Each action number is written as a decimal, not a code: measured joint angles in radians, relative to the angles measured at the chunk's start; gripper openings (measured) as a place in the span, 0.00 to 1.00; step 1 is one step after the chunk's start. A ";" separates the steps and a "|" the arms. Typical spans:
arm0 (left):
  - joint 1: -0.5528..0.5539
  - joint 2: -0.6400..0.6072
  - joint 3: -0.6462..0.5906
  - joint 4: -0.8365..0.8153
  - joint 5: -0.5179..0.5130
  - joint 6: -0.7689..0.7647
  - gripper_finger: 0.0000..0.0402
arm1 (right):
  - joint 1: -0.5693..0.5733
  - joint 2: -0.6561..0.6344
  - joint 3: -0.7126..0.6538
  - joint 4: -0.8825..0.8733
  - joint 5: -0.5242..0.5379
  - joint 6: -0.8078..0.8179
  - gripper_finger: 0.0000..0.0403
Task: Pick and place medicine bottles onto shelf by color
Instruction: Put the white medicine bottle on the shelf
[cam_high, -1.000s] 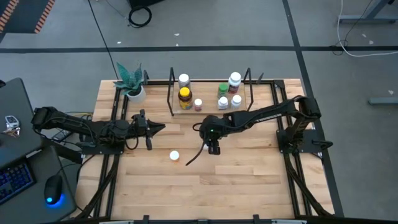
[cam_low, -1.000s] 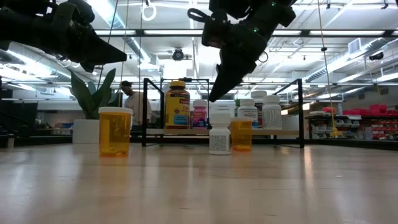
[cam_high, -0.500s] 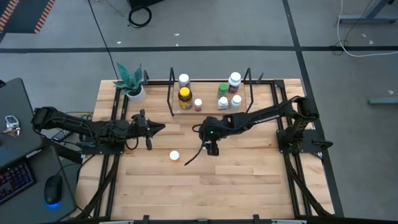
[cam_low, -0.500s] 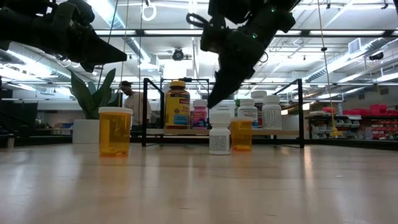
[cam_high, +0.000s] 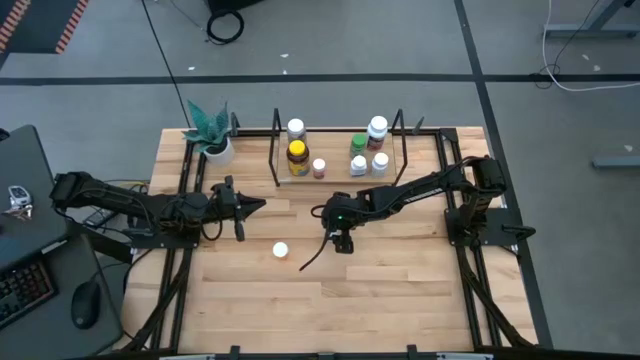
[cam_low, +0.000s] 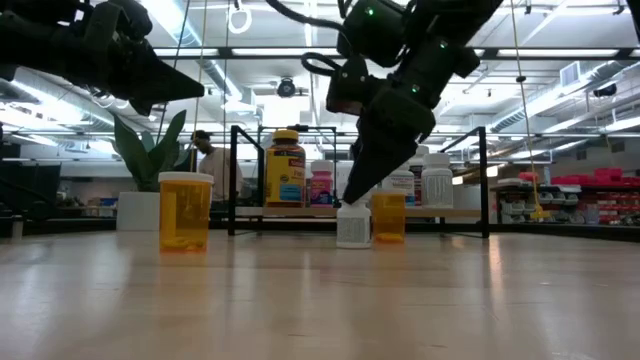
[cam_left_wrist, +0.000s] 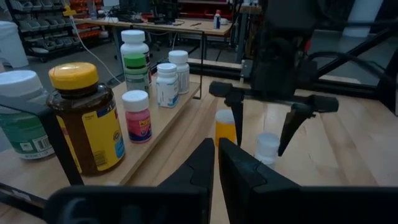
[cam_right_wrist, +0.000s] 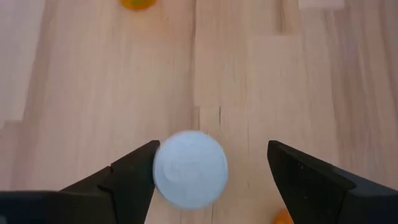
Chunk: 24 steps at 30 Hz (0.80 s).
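Near the table's middle, the right gripper (cam_high: 342, 243) has come lower than a second ago and spread its jaws wide; they now straddle a small white bottle (cam_right_wrist: 189, 168) without touching it. An orange bottle (cam_low: 388, 217) stands just beside that one, another (cam_low: 186, 210) well apart on open wood, both clear of the table's edges. The left gripper (cam_high: 240, 208) hovers shut, unmoved. Seven bottles stand on the shelf (cam_high: 283, 179).

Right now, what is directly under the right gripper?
A small white bottle stands on the table under the open right gripper, its white cap between the fingers. An orange bottle stands beside it. The table beneath it is bare wood.
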 joint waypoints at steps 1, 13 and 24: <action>0.000 0.000 0.000 0.000 0.000 0.000 0.07 | -0.001 0.000 -0.004 -0.003 0.000 0.004 0.75; 0.000 0.000 0.000 -0.001 0.000 0.000 0.08 | -0.002 0.000 -0.045 0.051 0.008 0.012 0.70; 0.000 0.000 0.000 -0.001 0.000 0.000 0.08 | -0.003 0.000 -0.047 0.055 0.009 0.024 0.51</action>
